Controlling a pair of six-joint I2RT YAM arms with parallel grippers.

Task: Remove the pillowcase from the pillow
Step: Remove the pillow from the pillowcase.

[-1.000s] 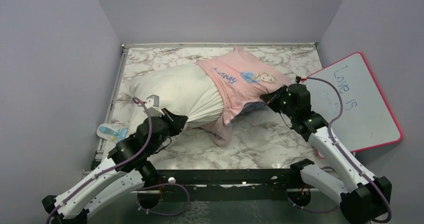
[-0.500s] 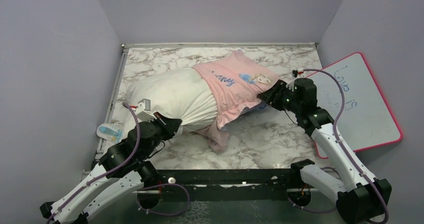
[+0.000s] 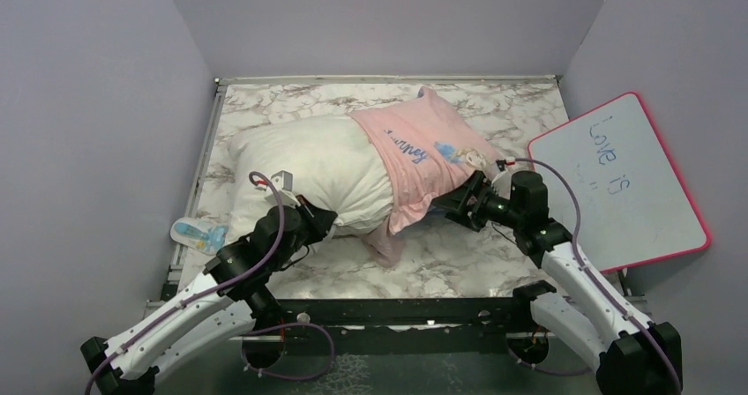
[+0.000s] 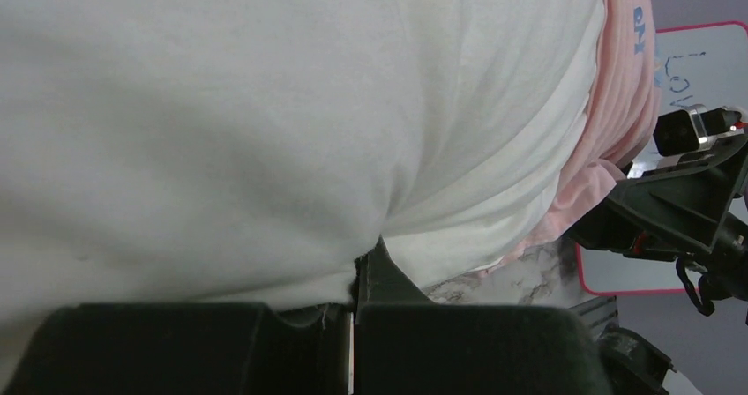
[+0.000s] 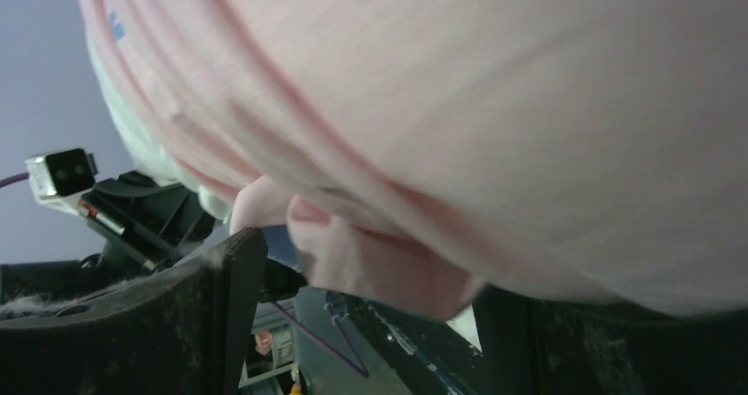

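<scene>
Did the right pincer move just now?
Yes. The right pincer slid down and left in the top view, away from the whiteboard.

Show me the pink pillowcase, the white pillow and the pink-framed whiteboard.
Pale pink printed fabric pillowcase (image 3: 422, 127), top view, upper face beside the cursive lettering.
Plump plain white pillow (image 3: 304, 161), top view, its bare uncovered half.
Pink-framed rectangular whiteboard (image 3: 631, 192), top view, its white writing surface.
</scene>
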